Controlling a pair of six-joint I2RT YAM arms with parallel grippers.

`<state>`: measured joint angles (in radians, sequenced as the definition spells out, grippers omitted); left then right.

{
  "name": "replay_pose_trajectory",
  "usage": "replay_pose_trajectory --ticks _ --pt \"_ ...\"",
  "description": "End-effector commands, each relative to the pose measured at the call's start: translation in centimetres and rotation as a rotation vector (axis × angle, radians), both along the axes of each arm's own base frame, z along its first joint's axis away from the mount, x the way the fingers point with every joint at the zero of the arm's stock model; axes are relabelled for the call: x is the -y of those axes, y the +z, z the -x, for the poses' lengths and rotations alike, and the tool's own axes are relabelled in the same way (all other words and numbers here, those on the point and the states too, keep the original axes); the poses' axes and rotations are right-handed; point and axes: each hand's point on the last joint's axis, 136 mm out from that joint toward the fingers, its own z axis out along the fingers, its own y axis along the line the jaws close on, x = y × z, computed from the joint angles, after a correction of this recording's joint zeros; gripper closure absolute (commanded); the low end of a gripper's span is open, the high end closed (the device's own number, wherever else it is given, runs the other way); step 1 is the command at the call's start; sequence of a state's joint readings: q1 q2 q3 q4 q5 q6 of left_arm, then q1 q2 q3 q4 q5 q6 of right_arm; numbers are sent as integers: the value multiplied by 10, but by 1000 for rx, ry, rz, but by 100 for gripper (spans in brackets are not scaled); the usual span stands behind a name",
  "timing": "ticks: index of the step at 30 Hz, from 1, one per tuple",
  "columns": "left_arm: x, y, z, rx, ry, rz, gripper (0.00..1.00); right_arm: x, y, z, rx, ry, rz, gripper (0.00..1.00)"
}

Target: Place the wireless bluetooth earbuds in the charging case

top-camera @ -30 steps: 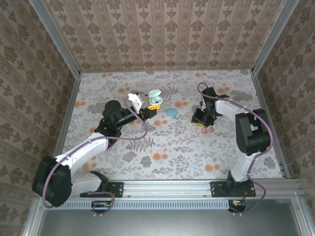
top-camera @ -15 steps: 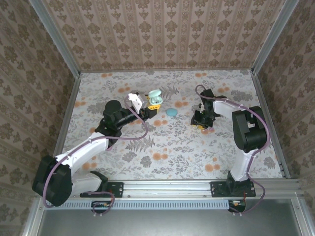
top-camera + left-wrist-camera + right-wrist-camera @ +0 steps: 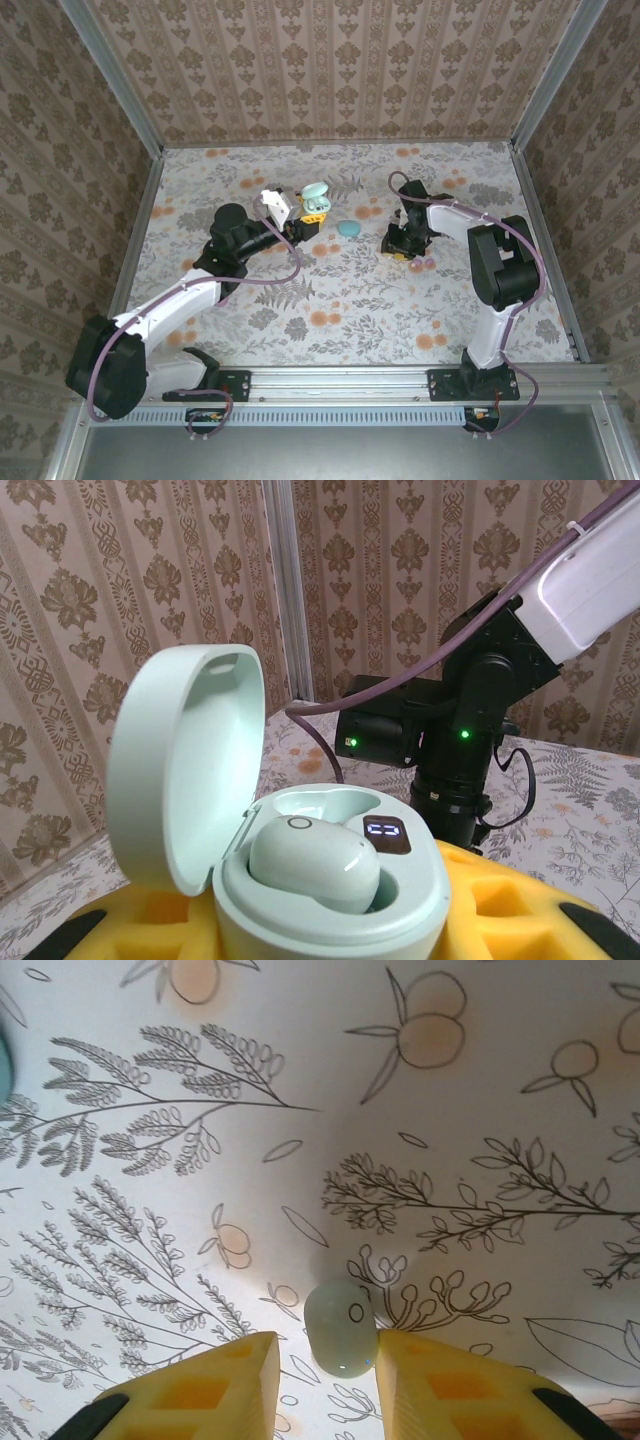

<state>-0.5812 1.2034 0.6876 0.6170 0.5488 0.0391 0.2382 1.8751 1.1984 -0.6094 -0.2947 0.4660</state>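
My left gripper (image 3: 330, 925) is shut on a mint charging case (image 3: 400, 900), held upright with its lid (image 3: 185, 770) swung open. One pale green earbud (image 3: 312, 860) sits in the case's near socket; the far socket (image 3: 320, 802) holds nothing. In the top view the case (image 3: 315, 200) hangs above the table's middle back. My right gripper (image 3: 327, 1360) stands low over the table, open, its yellow fingers (image 3: 210, 1390) either side of a second pale green earbud (image 3: 340, 1325). The right finger touches the bud; a small gap remains on the left.
A teal oval piece (image 3: 349, 228) lies on the floral table between the two grippers, its edge at the left of the right wrist view (image 3: 3, 1065). Small pink pieces (image 3: 422, 263) lie just right of my right gripper (image 3: 400, 245). Patterned walls enclose the table.
My right gripper has shifted slightly left over the table and its fingers have narrowed around the earbud. The left arm and case have stayed still.
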Motion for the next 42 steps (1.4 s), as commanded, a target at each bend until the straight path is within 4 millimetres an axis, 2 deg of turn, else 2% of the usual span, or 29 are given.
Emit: replay_pose_trajectory --ticks 1,17,26,32,38,42 --pt "0 10 -3 37 3 4 79 -4 5 -8 24 24 -3 66" --pt "-1 8 -3 34 6 -4 79 -19 9 -4 2 72 -19 66" --pt "-2 9 -2 36 5 -3 79 -1 20 -26 80 88 61 64" --pt "-3 10 -1 36 8 -3 79 -3 13 -37 79 101 44 62" --pt "-4 9 -1 37 14 -6 79 -13 -3 -29 31 130 -19 62" --pt "-4 9 -1 37 14 -8 79 -16 -6 -21 16 141 -39 62"
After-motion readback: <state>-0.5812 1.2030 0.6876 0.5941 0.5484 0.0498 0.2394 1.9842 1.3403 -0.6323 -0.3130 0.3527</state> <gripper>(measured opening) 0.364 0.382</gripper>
